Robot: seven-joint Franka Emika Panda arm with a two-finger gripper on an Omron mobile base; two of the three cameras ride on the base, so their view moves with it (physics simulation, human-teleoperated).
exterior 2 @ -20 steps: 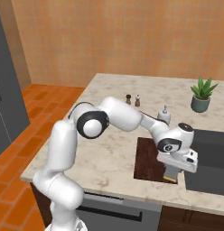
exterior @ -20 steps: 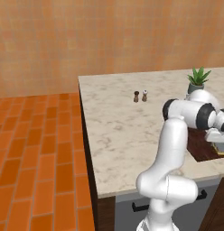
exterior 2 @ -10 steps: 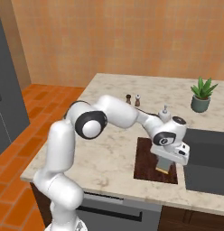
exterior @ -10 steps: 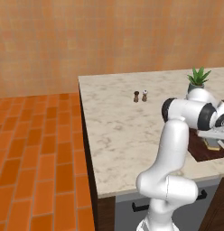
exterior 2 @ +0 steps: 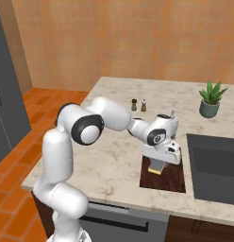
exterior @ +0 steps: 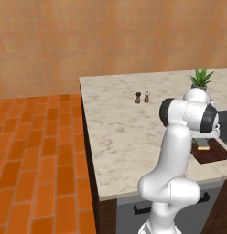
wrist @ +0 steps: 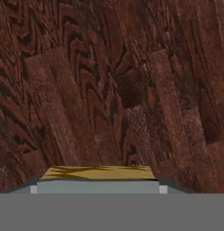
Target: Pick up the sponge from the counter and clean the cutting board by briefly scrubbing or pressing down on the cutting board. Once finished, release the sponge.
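Observation:
The dark reddish-brown cutting board (exterior 2: pixel 170 178) lies on the beige marble counter (exterior 2: pixel 109 160) near its front edge. My gripper (exterior 2: pixel 157 163) points down over the board's left part, shut on the sponge (exterior 2: pixel 156 167), whose yellow edge meets the wood. In the left base view the sponge (exterior: pixel 202 146) shows below the wrist, on the board (exterior: pixel 215 153). The hand view looks straight at the board's wood grain (wrist: pixel 114 90), with the sponge's yellow face (wrist: pixel 98 173) at the bottom; the fingertips show at either side of it.
A black sunken panel (exterior 2: pixel 215 166) sits just right of the board. A potted plant (exterior 2: pixel 211 100) stands at the back right, and two small shakers (exterior 2: pixel 138 105) at mid-counter. The counter's front edge runs close below the board.
The hand has slid the sponge leftward across the board, from its right front part to its left part. The board and other things have stayed put.

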